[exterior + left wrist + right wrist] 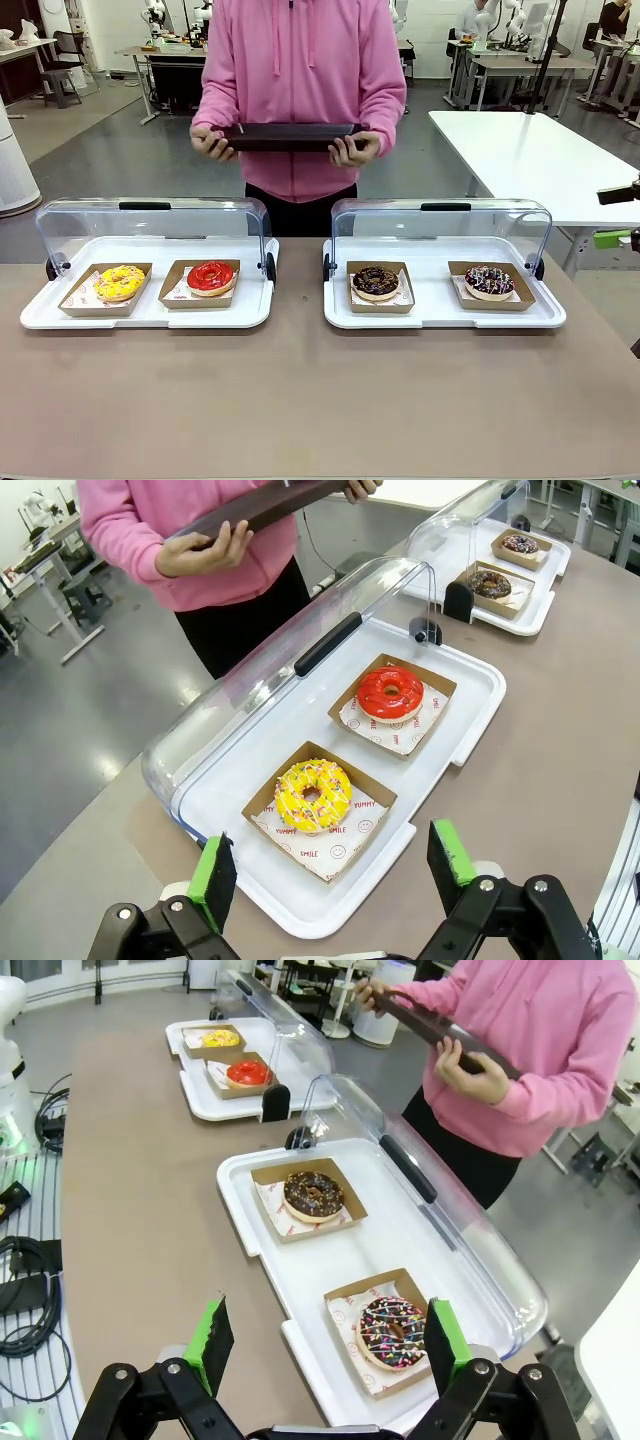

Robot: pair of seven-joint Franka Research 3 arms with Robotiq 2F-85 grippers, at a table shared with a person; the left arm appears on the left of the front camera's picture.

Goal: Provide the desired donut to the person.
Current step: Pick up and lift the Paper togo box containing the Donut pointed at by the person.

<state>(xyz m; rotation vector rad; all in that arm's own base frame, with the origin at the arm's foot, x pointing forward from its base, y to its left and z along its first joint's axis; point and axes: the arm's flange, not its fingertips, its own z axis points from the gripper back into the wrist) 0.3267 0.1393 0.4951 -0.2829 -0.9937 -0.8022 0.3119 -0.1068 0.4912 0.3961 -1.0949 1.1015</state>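
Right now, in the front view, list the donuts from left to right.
yellow donut → red donut → chocolate donut → dark donut with colored sprinkles

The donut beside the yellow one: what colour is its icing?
Glossy red icing covers that donut; it shows best in the left wrist view.

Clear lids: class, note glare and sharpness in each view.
Front view: faint pale streaks on left lid and right lid, all sharp. Left wrist view: white sheen along left lid, gloss spots on red donut. Right wrist view: sheen on right lid.
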